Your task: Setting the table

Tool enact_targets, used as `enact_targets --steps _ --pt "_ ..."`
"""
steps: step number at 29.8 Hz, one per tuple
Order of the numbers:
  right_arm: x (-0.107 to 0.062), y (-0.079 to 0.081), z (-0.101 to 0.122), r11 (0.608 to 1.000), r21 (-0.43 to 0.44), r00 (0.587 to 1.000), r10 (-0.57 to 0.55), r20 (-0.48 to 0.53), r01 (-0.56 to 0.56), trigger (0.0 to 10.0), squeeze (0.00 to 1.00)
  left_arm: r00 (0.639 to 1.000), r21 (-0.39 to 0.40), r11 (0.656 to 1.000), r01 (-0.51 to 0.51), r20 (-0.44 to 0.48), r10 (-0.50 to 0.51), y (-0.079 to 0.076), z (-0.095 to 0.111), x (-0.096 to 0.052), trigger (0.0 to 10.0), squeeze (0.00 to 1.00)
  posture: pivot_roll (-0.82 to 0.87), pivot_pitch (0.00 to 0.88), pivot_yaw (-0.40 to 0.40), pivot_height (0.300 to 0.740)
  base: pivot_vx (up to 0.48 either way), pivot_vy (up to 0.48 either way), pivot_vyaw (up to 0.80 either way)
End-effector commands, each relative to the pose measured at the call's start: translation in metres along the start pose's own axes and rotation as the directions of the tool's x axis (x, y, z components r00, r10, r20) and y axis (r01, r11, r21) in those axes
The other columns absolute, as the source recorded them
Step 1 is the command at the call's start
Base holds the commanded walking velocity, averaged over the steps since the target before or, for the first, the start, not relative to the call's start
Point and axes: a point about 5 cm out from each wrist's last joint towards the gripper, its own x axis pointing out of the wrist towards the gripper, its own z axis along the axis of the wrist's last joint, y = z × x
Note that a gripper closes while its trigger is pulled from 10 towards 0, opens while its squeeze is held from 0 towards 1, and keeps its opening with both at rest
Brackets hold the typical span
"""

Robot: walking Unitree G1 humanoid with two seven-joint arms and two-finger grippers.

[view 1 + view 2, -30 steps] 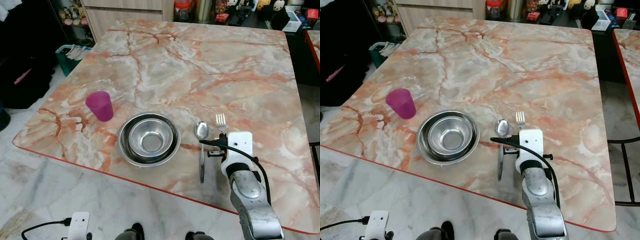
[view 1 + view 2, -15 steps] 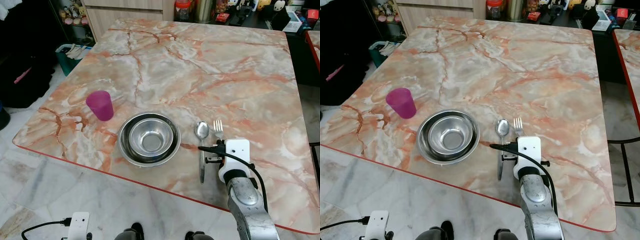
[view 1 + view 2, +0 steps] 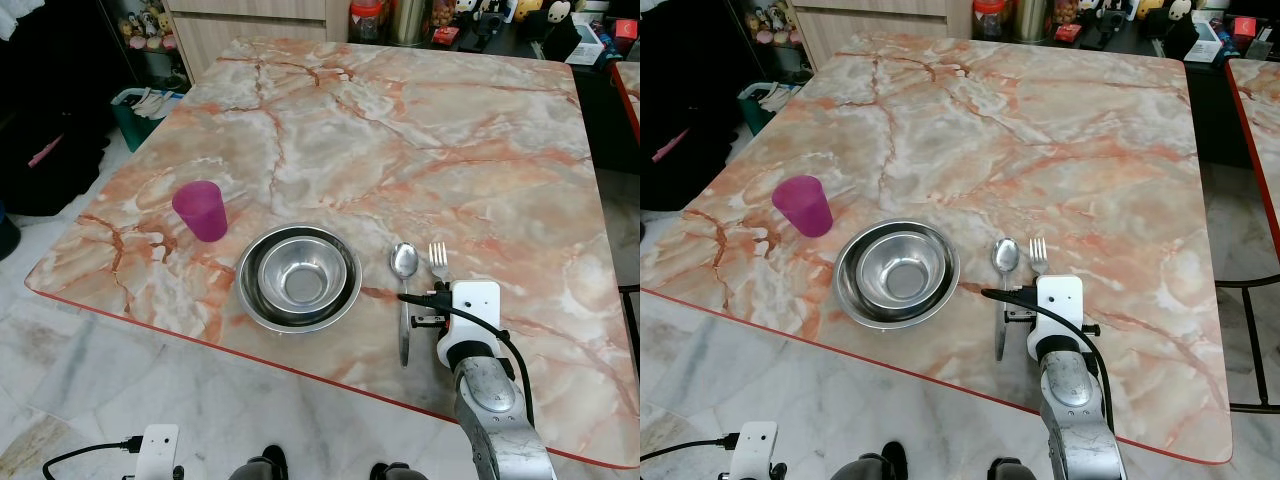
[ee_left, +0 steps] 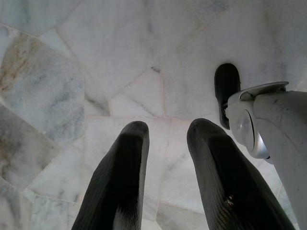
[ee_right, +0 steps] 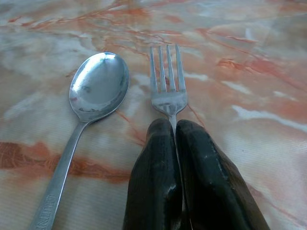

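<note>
the fork (image 5: 167, 85) lies on the pink marble worktop (image 3: 400, 140), near the front edge, with its prongs pointing away from the robot. the right gripper (image 5: 173, 125) has its jaws squeezed together on the fork's handle. the spoon (image 5: 91, 103) lies just beside the fork, on its left, not touching it. further left sits a shiny metal bowl (image 3: 298, 277), and well past that stands a purple cup (image 3: 200, 210). the left gripper (image 4: 165, 132) hangs down over the pale floor tiles (image 4: 72, 72), its jaws a little apart and holding nothing.
</note>
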Motion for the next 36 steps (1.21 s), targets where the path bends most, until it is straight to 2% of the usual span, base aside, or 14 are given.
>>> enact_targets --steps 1,27,28,30,32,36 --pt "-0.001 0.001 -0.006 1.0 0.012 1.0 -0.001 -0.022 0.001 10.0 1.0 0.999 0.01 1.0 -0.006 -0.036 0.007 0.002 -0.011 -0.002 10.0 0.0 0.0 0.204 0.047 0.74 0.0 0.0 0.0" --pt "0.0 0.004 -0.003 1.0 0.017 1.0 0.009 -0.014 -0.009 10.0 1.0 0.999 0.013 1.0 -0.002 -0.044 0.003 -0.001 -0.008 -0.001 10.0 0.0 0.0 0.203 0.047 0.74 0.0 0.0 0.0" --pt "0.0 0.002 0.0 1.0 0.021 1.0 -0.001 0.009 0.001 10.0 0.0 0.999 0.012 1.0 -0.002 -0.044 0.003 -0.001 -0.009 -0.001 10.0 0.0 0.0 0.203 0.047 0.74 0.0 0.0 0.0" --pt "0.0 0.001 0.005 0.999 0.034 0.999 -0.011 0.046 0.009 10.0 0.0 0.999 0.01 1.0 -0.002 -0.044 0.003 -0.002 -0.01 -0.001 10.0 0.0 0.0 0.202 0.048 0.74 0.0 0.0 0.0" --pt "0.001 -0.003 0.021 1.0 0.025 0.99 -0.02 0.142 0.016 10.0 0.0 0.999 0.005 1.0 -0.002 -0.041 0.003 -0.003 -0.011 -0.002 10.0 0.0 0.0 0.202 0.048 0.74 0.0 0.0 0.0" --pt "0.0 -0.005 0.032 0.999 0.04 0.98 -0.024 0.2 0.016 10.0 0.0 1.0 -0.009 1.0 -0.002 -0.029 0.002 -0.003 -0.011 -0.002 10.0 0.0 0.0 0.202 0.047 0.74 0.0 0.0 0.0"
